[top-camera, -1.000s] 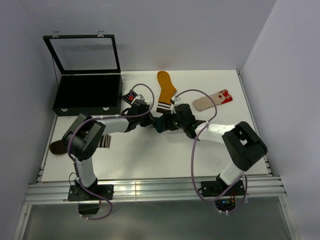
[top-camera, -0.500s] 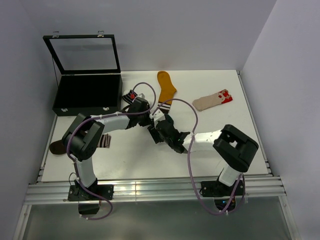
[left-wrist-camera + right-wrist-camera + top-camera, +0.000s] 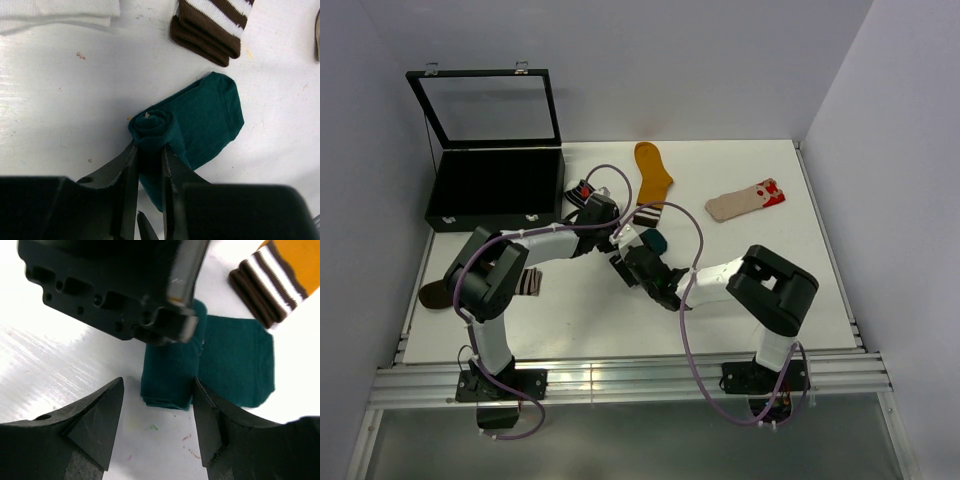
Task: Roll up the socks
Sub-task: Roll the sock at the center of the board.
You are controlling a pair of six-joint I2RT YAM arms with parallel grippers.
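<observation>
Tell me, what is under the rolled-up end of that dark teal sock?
The teal sock shows only its own flat part spreading from the roll over the table. The left gripper pinches the roll; directly underneath is hidden.

We see bright, even, diffuse light from overhead that casts only soft shadows under the arms on the white table (image 3: 600, 320), washes the table to pale glare in the wrist views, and leaves the teal sock (image 3: 210, 115) sharp while the left end effector looms dark and soft-edged up close.
</observation>
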